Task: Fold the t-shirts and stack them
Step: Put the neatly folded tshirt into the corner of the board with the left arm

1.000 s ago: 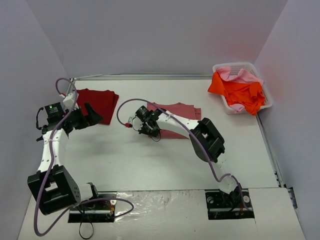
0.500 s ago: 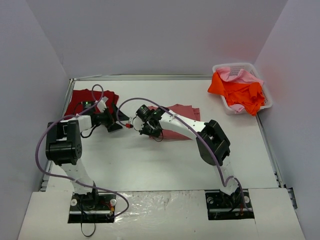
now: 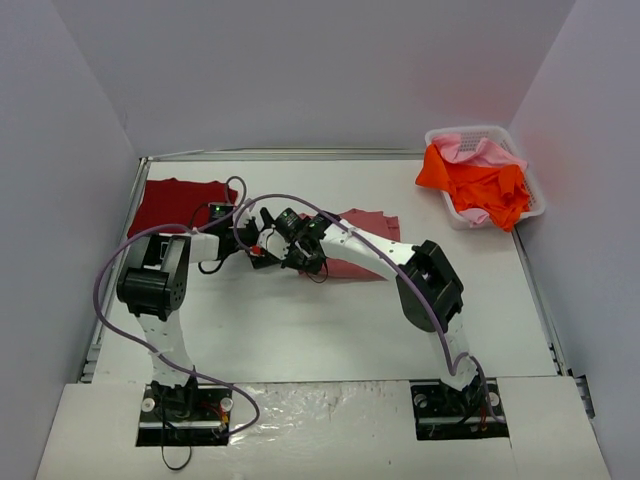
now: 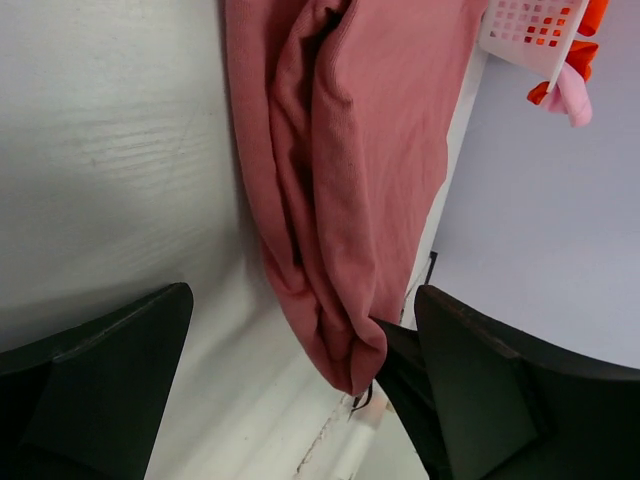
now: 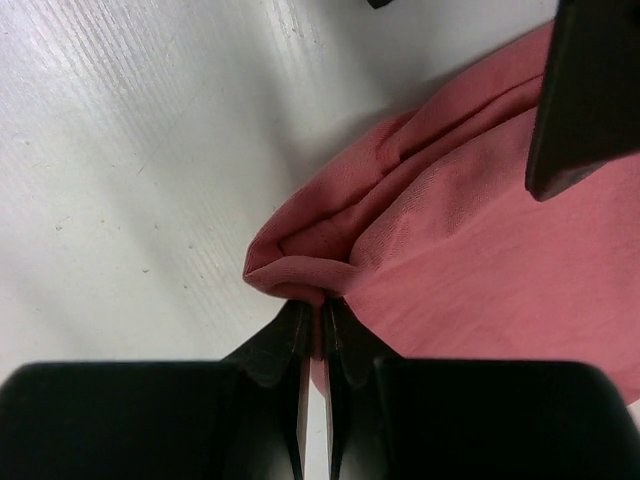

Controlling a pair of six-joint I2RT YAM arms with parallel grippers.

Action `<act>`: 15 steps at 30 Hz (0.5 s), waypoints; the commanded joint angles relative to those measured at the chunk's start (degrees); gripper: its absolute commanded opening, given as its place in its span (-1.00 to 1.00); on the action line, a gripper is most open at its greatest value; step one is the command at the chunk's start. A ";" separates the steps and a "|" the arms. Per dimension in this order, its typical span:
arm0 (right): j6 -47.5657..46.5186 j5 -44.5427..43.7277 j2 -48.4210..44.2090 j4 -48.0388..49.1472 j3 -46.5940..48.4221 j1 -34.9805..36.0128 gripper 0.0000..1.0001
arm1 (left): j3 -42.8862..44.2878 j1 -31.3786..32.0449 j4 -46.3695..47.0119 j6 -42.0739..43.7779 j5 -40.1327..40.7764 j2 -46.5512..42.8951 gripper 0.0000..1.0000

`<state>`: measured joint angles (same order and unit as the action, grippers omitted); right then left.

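Observation:
A muted rose-red t-shirt (image 3: 365, 232) lies partly folded at the table's middle. My right gripper (image 3: 298, 258) is shut on its bunched left corner; in the right wrist view that gripper (image 5: 322, 330) pinches the fold of the shirt (image 5: 470, 230). My left gripper (image 3: 262, 236) hangs open right beside that corner. In the left wrist view its wide-apart fingers (image 4: 100, 385) straddle the shirt's end (image 4: 340, 160) without touching it. A dark crimson t-shirt (image 3: 180, 200) lies folded at the back left. Orange (image 3: 487, 187) and light pink (image 3: 475, 150) t-shirts fill the basket.
The white lattice basket (image 3: 470, 131) stands at the back right corner, against the wall. The two wrists sit very close together left of the rose shirt. A purple cable loops from each arm over the table. Walls close in on both sides.
My left arm has swung right from beside the crimson shirt to the rose shirt's held corner, still open. The right gripper has kept its hold and hardly moved.

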<state>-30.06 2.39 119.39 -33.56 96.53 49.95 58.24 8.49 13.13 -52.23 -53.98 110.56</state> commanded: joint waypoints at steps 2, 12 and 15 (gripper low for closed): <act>-0.43 -1.34 -1.88 -2.91 2.34 0.14 -1.00 | 0.82 1.26 3.31 -4.37 1.50 1.76 0.89; -0.61 -1.51 -1.18 -4.06 5.33 -0.12 -1.00 | 4.07 4.69 4.98 -7.71 3.44 6.33 0.89; -0.61 -1.43 -1.36 -4.32 5.42 -0.12 -1.00 | 5.13 6.18 5.33 -8.50 3.44 7.47 0.89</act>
<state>-30.09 2.31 119.39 -35.03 99.72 49.91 62.46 12.75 19.66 -60.34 -54.08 116.11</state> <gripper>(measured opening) 0.026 0.943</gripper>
